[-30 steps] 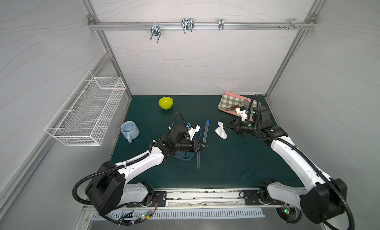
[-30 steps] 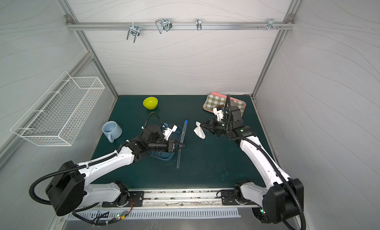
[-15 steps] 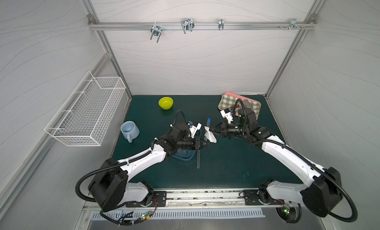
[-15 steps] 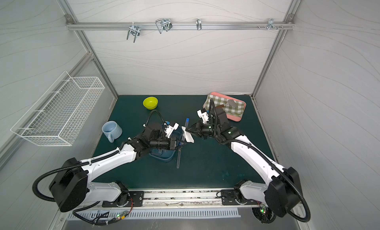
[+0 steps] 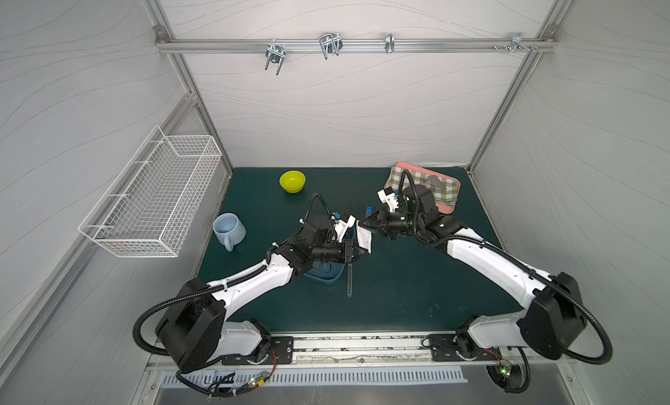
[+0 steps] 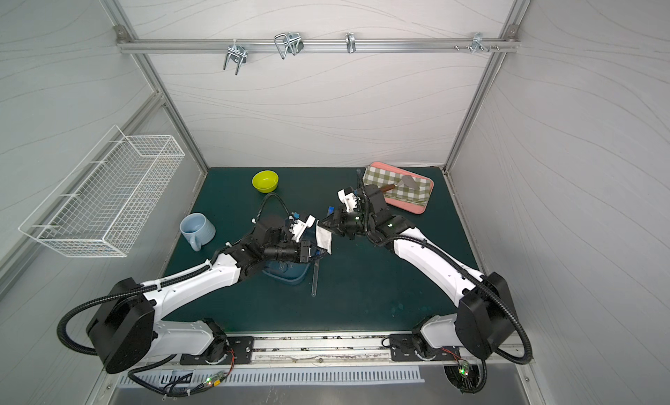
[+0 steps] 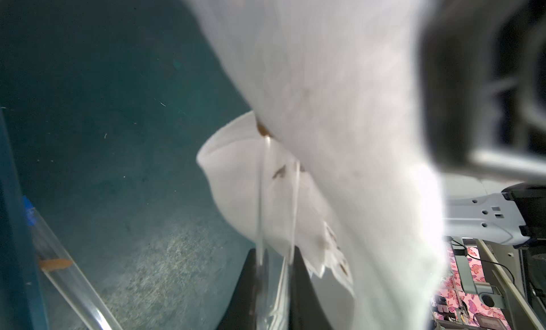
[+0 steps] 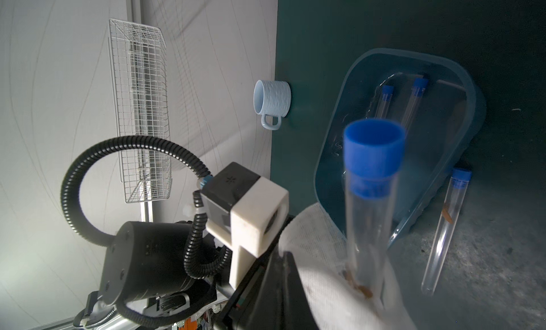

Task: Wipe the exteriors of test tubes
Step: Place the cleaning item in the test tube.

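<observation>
we judge the test tube [image 8: 369,219] light, slick, brittle: left fingers [image 7: 245,290] clench its shaft, right fingers [image 8: 274,290] pinch the soft wipe [image 5: 363,240] round it toward 12 o'clock.

test tube [image 8: 369,225], lower part hidden by cloth [image 8: 319,254]

text: none legible in any view | blue tub [image 8: 332,154]: faint raised marks on its wall, too blurred to read | camera block [image 8: 236,192] on the left arm's wrist: small star-shaped pattern of dots on its black face, with no letters or numbers beside it
</observation>
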`<action>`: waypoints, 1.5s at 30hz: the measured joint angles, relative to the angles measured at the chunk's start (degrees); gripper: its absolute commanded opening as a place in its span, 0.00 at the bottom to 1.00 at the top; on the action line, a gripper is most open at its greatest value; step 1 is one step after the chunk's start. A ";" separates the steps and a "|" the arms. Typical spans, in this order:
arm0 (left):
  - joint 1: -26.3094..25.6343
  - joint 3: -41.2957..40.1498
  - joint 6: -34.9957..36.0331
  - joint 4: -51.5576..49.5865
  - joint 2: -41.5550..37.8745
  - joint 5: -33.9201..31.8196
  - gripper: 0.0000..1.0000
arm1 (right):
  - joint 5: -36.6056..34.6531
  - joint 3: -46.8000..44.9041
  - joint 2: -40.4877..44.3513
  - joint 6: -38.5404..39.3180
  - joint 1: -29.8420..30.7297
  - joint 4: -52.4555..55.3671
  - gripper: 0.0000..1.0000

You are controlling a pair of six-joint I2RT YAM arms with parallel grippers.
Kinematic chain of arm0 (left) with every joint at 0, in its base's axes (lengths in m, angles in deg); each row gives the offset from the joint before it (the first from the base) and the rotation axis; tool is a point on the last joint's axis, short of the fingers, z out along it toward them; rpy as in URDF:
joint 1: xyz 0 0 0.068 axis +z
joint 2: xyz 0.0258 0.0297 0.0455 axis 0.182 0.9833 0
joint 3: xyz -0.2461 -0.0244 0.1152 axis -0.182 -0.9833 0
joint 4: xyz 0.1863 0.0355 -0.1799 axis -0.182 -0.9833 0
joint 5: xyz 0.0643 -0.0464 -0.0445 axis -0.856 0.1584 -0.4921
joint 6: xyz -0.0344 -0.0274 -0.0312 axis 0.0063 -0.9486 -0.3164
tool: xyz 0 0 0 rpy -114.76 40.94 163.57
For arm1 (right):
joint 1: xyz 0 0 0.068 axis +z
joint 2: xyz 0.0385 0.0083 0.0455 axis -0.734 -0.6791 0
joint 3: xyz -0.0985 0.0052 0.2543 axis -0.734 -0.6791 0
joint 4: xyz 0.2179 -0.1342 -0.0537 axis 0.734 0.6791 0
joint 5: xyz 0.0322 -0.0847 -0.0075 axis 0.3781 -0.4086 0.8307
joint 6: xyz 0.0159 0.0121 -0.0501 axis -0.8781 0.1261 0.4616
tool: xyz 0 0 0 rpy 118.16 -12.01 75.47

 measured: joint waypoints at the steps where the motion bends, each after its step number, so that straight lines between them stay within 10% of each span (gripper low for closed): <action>1: -0.04 0.00 -0.15 0.07 0.00 0.04 0.03 | -0.22 0.37 -0.24 0.07 0.13 -0.02 0.00; 45: -0.13 -3.32 -4.90 7.10 -0.13 0.04 0.03 | -7.76 14.75 -4.13 10.36 3.85 15.82 0.46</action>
